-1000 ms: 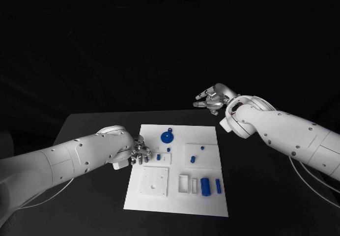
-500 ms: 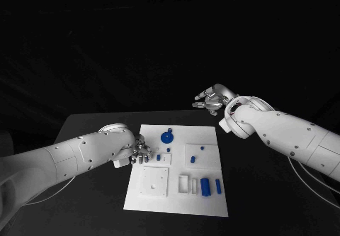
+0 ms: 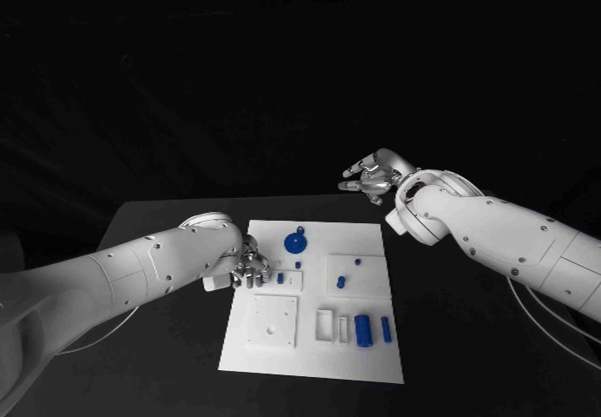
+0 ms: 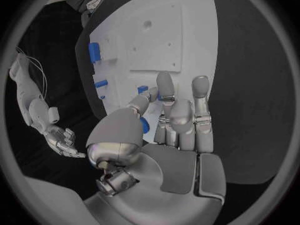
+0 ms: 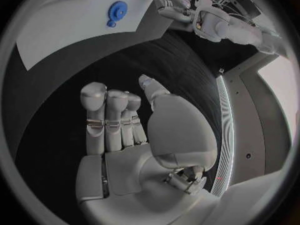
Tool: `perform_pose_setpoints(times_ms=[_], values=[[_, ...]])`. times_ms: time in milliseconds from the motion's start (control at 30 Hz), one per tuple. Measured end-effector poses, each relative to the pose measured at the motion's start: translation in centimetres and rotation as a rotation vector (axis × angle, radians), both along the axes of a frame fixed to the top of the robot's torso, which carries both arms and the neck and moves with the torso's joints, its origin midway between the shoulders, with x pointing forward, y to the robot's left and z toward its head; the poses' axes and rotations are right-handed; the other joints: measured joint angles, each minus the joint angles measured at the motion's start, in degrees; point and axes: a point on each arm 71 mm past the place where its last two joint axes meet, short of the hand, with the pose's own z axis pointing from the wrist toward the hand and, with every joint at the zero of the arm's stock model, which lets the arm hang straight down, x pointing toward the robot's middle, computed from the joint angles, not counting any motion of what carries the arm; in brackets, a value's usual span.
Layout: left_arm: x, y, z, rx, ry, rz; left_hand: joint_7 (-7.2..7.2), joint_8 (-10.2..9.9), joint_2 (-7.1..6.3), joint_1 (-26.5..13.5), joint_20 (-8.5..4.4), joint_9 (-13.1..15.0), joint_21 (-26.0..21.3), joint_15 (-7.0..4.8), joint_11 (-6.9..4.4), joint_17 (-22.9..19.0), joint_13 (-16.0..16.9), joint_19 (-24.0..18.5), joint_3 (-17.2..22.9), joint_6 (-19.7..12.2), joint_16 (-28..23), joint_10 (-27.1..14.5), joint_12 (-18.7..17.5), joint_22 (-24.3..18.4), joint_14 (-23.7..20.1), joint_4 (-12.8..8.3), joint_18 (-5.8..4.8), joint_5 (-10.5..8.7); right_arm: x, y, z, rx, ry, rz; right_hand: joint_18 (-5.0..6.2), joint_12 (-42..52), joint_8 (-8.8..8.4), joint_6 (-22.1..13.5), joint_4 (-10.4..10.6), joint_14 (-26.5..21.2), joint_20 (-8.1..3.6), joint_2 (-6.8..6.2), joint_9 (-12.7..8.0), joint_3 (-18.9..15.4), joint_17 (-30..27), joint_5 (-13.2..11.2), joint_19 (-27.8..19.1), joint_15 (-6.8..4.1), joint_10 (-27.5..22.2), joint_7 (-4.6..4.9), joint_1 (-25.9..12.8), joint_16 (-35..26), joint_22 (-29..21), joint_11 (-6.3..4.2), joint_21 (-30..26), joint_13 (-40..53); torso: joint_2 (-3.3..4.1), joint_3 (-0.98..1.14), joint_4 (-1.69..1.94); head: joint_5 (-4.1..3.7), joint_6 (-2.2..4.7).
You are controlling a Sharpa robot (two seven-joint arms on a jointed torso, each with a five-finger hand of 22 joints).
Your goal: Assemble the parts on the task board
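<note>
The white task board [image 3: 313, 300] lies mid-worktop [image 3: 163, 217], carrying blue parts [image 3: 363, 327]. The left hand [image 3: 248, 269] hovers at the board's left edge, fingers [image 4: 181, 112] closed on a small blue part. The right hand [image 3: 372, 176] is raised beyond the far edge, fingers apart, holding nothing.

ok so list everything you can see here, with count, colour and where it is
table: one, black, under everything
task board: one, white, middle of the table
round part: one, blue, disc-shaped, far end of the board
small parts by the left hand: two clearly seen, blue, left side of the board
small parts mid-board: two, blue, on a raised white square
upright parts: two, blue, near right of the board beside white slots
plain white plate: one, white, near left of the board
left hand: silver fingers at the board's left edge, holding a small blue part
right hand: silver, raised beyond the table's far edge, holding nothing
</note>
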Motion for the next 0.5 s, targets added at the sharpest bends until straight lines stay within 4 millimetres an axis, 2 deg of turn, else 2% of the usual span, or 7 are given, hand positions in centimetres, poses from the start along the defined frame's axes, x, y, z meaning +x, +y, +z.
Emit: perform_pose_setpoints(times_ms=[500], values=[[0.41, -0.21, 0.11, 0.013, 0.019, 0.000, 0.01, -0.2, -0.01, 0.0, 0.21, 1.3, 0.2, 0.16, 0.01, 0.7, -0.4, -0.2, 0.0, 0.0, 0.0, 0.0, 0.5, 0.0, 0.0, 0.0, 0.00, 0.25, 0.01, 0.14, -0.03, -0.001, 0.003, 0.003, 0.00, 0.0, 0.00, 0.0, -0.2, 0.0, 0.00, 0.00, 0.0, 0.2, 0.0, 0.2, 0.0, 0.00, 0.0, 0.00, 0.0, 0.0, 0.0, 0.01, 0.0, 0.0, -0.01, -0.06, -0.02, -0.03, 0.08]])
